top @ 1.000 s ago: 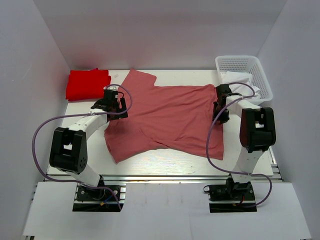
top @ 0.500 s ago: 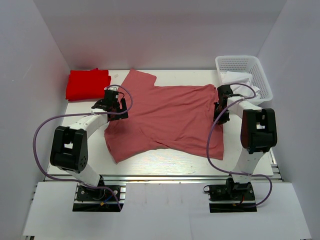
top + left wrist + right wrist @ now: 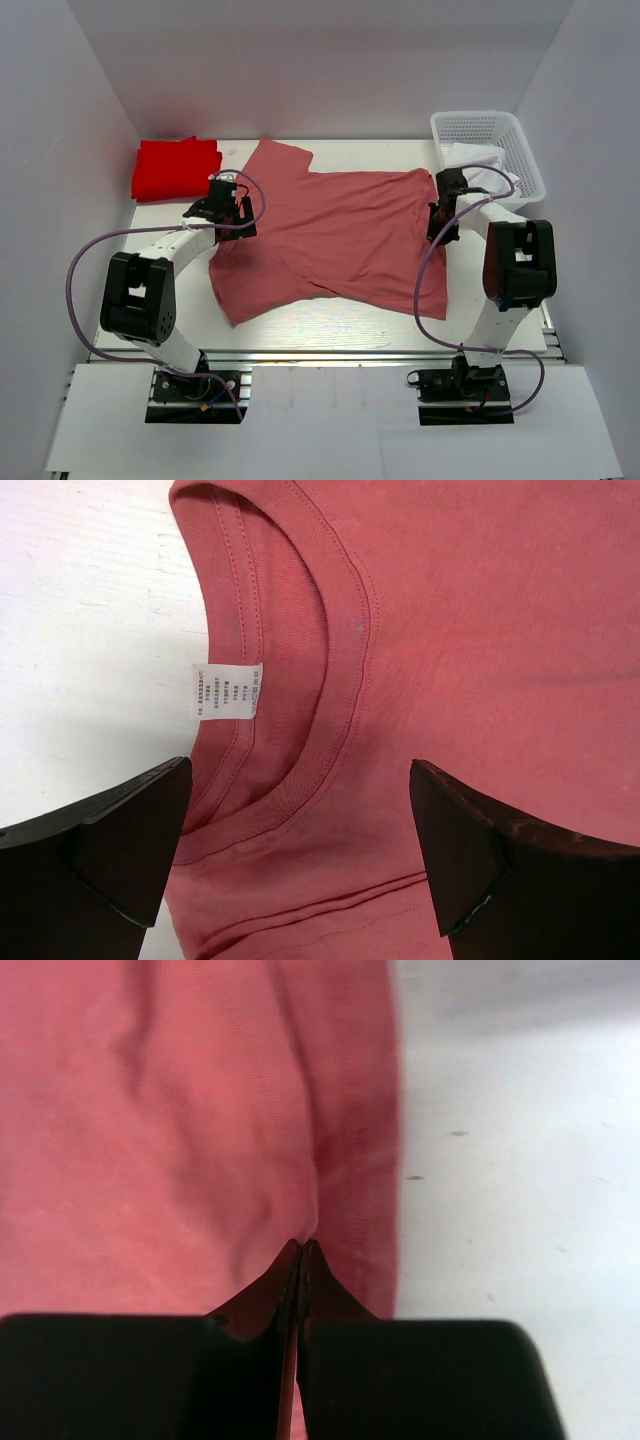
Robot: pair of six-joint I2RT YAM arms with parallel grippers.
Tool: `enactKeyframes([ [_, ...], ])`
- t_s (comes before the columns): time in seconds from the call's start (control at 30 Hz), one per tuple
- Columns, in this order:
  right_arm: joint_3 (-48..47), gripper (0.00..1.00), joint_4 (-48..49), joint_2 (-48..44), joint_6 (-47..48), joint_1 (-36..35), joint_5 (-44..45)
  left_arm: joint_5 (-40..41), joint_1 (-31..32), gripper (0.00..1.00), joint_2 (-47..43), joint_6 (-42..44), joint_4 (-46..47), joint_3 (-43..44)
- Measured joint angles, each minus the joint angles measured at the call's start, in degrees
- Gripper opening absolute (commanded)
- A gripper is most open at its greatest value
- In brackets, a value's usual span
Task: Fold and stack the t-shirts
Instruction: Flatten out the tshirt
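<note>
The dusty pink t-shirt (image 3: pixel 330 235) lies spread flat on the white table, neck to the left and hem to the right. Its collar with a white label (image 3: pixel 225 690) shows in the left wrist view. My left gripper (image 3: pixel 228 207) hovers over that collar, jaws wide open (image 3: pixel 300 850), with a dark finger (image 3: pixel 110 845) on each side of the neckband. My right gripper (image 3: pixel 441 218) is at the hem on the right, shut (image 3: pixel 302 1246) on a small pucker of pink t-shirt (image 3: pixel 200 1140) cloth. The red t-shirt (image 3: pixel 177 168) lies folded at the back left.
A white mesh basket (image 3: pixel 515 135) with white cloth inside stands at the back right, close behind the right arm. White walls enclose the table on three sides. Bare tabletop (image 3: pixel 520 1180) shows just right of the hem.
The right gripper's jaws have closed on the hem edge, and its arm has shifted slightly right. The left gripper has stayed open over the collar.
</note>
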State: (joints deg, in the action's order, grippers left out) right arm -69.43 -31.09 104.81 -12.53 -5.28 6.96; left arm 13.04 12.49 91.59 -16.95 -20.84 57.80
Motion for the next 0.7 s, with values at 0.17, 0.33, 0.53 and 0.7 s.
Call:
enactKeyframes([
  [0.17,0.0,0.00,-1.9,-0.9,-4.2,0.0,8.2,0.0,0.0,1.00,0.0,0.0,0.0,0.0],
  [0.33,1.2,0.00,-5.2,-4.4,-8.2,0.0,14.4,-0.2,0.0,1.00,0.8,0.0,0.2,0.3],
  [0.53,1.9,0.00,-6.5,-4.7,-9.7,0.1,16.7,-0.4,0.0,1.00,2.1,0.0,0.1,0.5],
  [0.7,0.0,0.35,-8.9,1.1,-12.3,0.2,19.1,-0.4,0.0,1.00,3.1,0.0,-0.4,2.2],
])
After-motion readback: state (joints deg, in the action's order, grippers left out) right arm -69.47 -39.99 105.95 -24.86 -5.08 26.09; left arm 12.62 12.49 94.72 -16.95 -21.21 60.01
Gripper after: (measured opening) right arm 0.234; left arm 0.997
